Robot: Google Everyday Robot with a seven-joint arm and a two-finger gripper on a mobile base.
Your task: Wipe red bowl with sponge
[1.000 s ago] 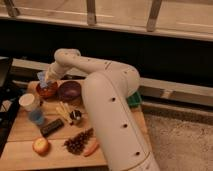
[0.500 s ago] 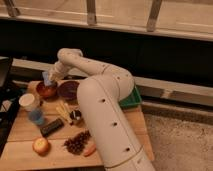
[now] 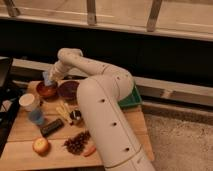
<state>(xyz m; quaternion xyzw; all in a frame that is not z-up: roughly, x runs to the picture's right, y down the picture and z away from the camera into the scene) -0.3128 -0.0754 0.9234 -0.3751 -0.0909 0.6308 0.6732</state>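
Wiping stage, by the look of it: tool [image 3: 50, 79] low over the red bowl [image 3: 46, 90] at the far left of the surface [image 3: 22, 136], clamped tight on the sponge [image 3: 46, 77], just above the rim. Next: press down into the bowl and sweep round the inside without tipping it. Purple bowl [image 3: 68, 90] just to the right, touching or nearly so; white cup [image 3: 29, 101] and blue cup [image 3: 36, 117] nearer, on the left. Little room to swing on either side.

The matt white plastic-looking arm [image 3: 107, 115] ends in the gripper [image 3: 48, 80], pinching the soft sponge [image 3: 46, 77] at twelve o'clock over the glossy red bowl [image 3: 46, 91] on the pale wooden table [image 3: 25, 134].
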